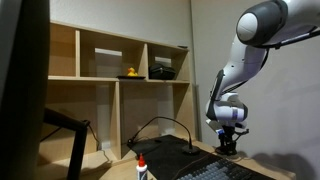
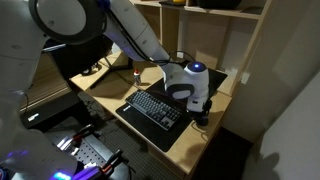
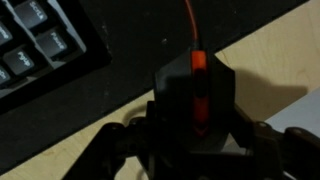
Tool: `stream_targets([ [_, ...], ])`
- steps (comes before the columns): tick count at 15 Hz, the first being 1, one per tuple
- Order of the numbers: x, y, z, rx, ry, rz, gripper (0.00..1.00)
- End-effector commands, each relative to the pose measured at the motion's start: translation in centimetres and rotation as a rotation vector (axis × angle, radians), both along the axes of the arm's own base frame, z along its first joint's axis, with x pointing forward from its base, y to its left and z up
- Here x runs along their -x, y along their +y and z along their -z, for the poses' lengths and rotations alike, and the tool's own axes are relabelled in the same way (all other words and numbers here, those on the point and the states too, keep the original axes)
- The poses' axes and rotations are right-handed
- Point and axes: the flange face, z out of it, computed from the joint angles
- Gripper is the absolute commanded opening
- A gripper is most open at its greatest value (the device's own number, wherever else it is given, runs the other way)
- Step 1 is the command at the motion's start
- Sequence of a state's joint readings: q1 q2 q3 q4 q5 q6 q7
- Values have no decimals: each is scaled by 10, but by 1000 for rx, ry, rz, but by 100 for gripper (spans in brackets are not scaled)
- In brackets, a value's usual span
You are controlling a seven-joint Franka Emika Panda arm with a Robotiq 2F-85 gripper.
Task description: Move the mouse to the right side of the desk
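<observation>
The black mouse (image 3: 195,85) with a red scroll wheel sits between my gripper's (image 3: 195,125) two fingers, which press against its sides. It lies where the dark desk surface (image 3: 60,125) meets a light wooden strip (image 3: 275,55), just right of the black keyboard (image 3: 40,45). Its red cable (image 3: 188,20) runs away from me. In both exterior views the gripper (image 1: 229,148) (image 2: 200,108) is down at table level beside the keyboard (image 2: 152,108), and it hides the mouse there.
A light wooden open shelf unit (image 1: 110,70) stands behind, holding a yellow duck (image 1: 129,73) and a dark object (image 1: 161,72). A small white bottle with a red cap (image 1: 141,168) stands near the keyboard's far end. Black cables (image 1: 165,125) arc over the desk.
</observation>
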State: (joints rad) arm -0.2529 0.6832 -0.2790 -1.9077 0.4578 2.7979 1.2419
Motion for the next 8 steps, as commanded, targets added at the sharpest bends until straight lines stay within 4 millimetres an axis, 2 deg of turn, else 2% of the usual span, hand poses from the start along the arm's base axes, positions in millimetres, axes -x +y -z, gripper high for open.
stream_targets([
  [1, -1, 0, -1, 0, -1, 2, 45],
  [3, 3, 5, 3, -42, 16, 159, 45],
  [8, -13, 16, 4, -132, -69, 421, 45],
])
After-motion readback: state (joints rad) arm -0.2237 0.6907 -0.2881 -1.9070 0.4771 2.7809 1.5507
